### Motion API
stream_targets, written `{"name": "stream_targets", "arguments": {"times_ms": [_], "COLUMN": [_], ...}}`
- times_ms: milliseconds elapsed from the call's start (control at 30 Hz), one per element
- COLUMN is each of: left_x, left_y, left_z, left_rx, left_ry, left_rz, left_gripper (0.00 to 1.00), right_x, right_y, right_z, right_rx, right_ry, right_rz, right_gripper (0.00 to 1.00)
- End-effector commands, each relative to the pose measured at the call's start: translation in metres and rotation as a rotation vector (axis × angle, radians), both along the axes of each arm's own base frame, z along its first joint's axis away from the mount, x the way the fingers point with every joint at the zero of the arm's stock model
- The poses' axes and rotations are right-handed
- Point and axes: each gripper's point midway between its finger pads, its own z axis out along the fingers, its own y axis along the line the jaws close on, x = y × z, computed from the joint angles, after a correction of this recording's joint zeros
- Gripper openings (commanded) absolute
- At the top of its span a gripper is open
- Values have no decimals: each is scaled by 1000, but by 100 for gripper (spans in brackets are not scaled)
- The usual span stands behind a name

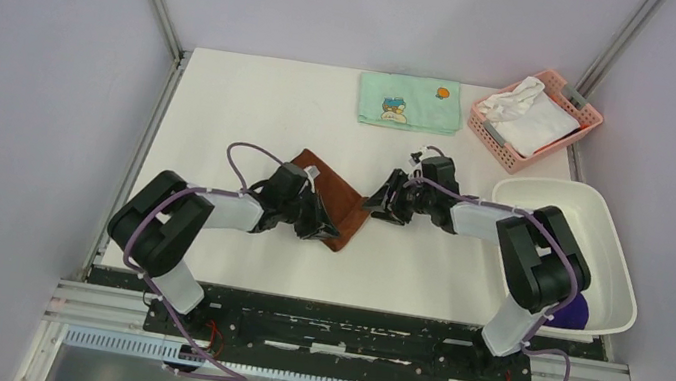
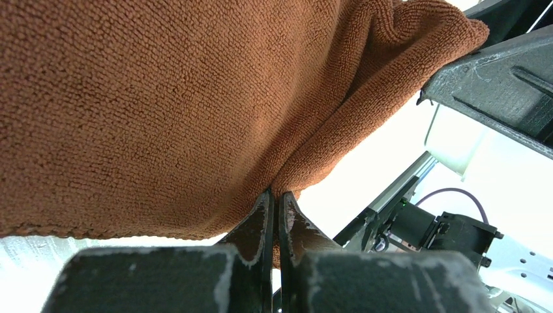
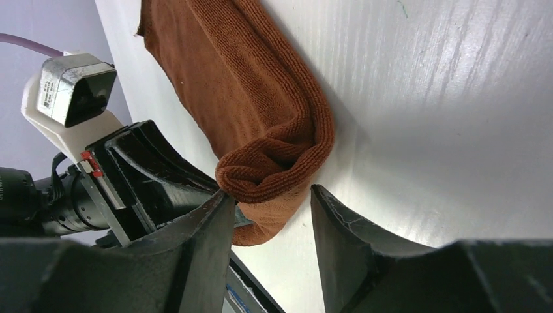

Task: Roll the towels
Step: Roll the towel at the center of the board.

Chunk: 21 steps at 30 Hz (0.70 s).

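A lab test cell: grey panel walls [image 1: 31,54] enclose a white table [image 1: 255,107] on aluminium rails [image 1: 342,338].

I see the towel [image 1: 340,198] mid-table between left gripper [image 1: 316,226] and right gripper [image 1: 380,204]; the basket [image 1: 499,146] sits behind the tub [image 1: 624,294] at right.

2 arms [image 1: 209,212], black joints, pale grey links, looping purple cables [image 2: 453,190], scuffed black pincer fingers [image 2: 259,225]

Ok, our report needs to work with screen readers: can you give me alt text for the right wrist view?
A rust-brown towel lies on the white table, its near end curled into a loose roll just ahead of the right gripper, whose jaws stand open. The left gripper meets the roll from the picture's left.
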Motion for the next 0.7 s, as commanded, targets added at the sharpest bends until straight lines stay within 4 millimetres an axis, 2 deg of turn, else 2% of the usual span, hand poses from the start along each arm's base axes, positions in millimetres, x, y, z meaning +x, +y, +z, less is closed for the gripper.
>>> {"name": "stream_targets", "arguments": {"times_ms": [0, 367, 667], "left_x": [12, 14, 13], "left_y": [4, 5, 7], "left_z": [2, 2, 1], "left_rx": [44, 60, 69], "left_ry": [-40, -46, -45], "left_rz": [15, 11, 9], "left_gripper": [3, 3, 3], "right_x": [5, 6, 9], "right_y": [13, 17, 10], "right_z": [17, 10, -19], "right_rx": [91, 139, 77], "right_ry": [-57, -51, -13], "right_rz": [19, 3, -47], "right_gripper": [55, 59, 57]}}
